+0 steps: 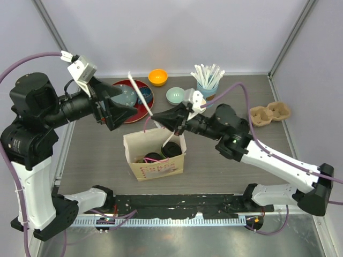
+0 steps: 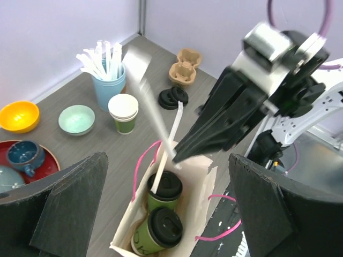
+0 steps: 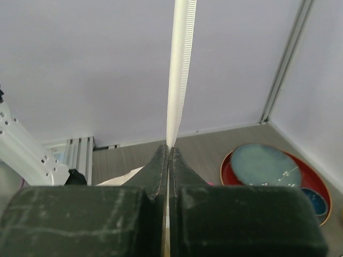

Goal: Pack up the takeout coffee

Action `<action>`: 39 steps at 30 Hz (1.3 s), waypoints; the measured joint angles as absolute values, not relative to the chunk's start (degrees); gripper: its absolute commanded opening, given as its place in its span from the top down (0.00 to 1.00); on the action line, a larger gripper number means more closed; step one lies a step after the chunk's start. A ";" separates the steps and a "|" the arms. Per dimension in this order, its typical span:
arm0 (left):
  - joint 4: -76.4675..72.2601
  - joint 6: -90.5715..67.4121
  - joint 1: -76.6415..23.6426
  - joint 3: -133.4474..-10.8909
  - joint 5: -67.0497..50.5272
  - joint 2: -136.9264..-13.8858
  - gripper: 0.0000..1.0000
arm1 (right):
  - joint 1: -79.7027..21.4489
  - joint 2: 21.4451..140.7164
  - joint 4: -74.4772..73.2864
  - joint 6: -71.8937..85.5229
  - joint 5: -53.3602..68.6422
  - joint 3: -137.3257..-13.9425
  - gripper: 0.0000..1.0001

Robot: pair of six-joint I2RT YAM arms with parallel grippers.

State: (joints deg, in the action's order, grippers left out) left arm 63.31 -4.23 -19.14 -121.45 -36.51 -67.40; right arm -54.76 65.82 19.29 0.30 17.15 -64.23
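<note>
1. A paper bag with pink handles stands open-topped on the desk, just in front of the two arm bases and roughly midway between them.
2. Both takeout coffees are inside the bag, upright and side by side: the left cup and the right cup, each green-patterned with a black lid on.
3. The right gripper hangs above the far rim of the bag, clenched on the lower end of a white stick.
4. That stick slants up and away to the far left, over the red plate.
5. The right wrist view shows the two fingers pressed flat together with the stick rising straight out between them.
6. The left gripper is released, its jaws spread wide and holding nothing. It hovers left of the bag's far edge and points toward the right gripper.
7. A second stick leans out of the bag. Its lower end seems to rest on the right cup's lid, though that contact is hard to make out.
8. On the red plate sit a dark blue mug and a pale blue dish.
9. Along the far side of the desk are an orange bowl, a pale green bowl and a light-blue cup of sticks.
10. A stack of spare paper cups and a pile of black lids stand near that cup.
11. A cardboard cup carrier lies at the right edge of the desk.
</note>
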 measured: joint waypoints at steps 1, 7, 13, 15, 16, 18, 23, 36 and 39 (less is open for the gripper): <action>62.63 -5.13 -19.07 -121.21 -37.19 -67.66 0.00 | -55.40 67.59 19.27 0.27 17.54 -64.23 0.99; 61.08 -7.66 -19.00 -120.22 -34.37 -68.86 0.24 | -57.06 71.79 19.51 0.27 19.18 -64.29 0.99; 60.38 -9.04 -19.00 -119.00 -29.56 -69.52 0.84 | -57.65 71.90 21.06 0.27 20.38 -64.40 0.99; 60.12 -9.65 -19.00 -118.87 -29.76 -69.54 0.97 | -57.65 71.94 21.06 0.27 20.51 -64.40 0.99; 60.03 -10.17 -19.03 -118.80 -30.33 -69.52 1.00 | -57.60 71.99 21.04 0.25 20.47 -64.40 0.99; 59.86 -10.35 -19.09 -118.50 -31.64 -69.38 1.00 | -57.52 72.18 20.97 0.25 20.38 -64.40 0.99; 58.98 -9.28 -19.05 -114.69 -35.53 -68.31 1.00 | -57.58 72.60 16.80 -0.25 20.12 -65.80 0.39; 60.51 1.80 -23.18 -98.61 -35.59 -66.26 1.00 | -57.69 62.72 -2.22 -5.98 5.93 -71.42 0.22; 60.36 3.99 -24.91 -97.69 -35.05 -66.30 1.00 | -57.69 60.03 -4.34 -6.81 2.92 -72.34 0.22</action>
